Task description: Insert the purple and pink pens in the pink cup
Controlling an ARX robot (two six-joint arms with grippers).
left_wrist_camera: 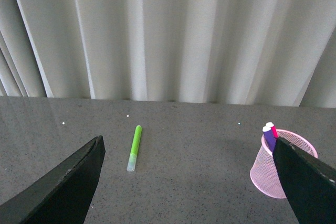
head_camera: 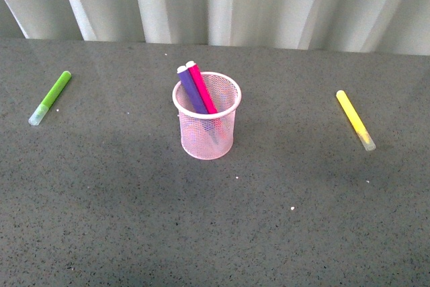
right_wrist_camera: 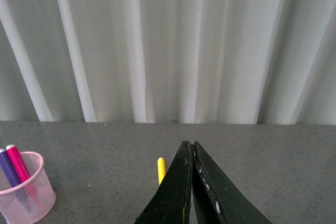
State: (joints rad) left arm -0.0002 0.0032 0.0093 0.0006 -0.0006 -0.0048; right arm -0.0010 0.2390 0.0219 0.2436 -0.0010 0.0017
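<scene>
Mesh pink cup (head_camera: pixel 207 122), purple pen (head_camera: pixel 191 89), pink pen (head_camera: pixel 202 87) inside.

Counter (head_camera: pixel 101 220): dark grey, finely speckled stone-like surface, faintly glossy, a few white specks. Backdrop: pale off-white curtain (head_camera: pixel 269 5) in vertical folds along the counter's far edge. Lighting: soft, even, with muted shadows.

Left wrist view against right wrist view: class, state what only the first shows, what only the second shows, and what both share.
Only the left wrist view shows the lime green marker and the left gripper, jaws wide apart. Only the right wrist view shows the yellow marker and the right gripper, jaws closed together on nothing. Both show the pink cup holding the purple pen and pink pen, the grey table and the curtain.
</scene>
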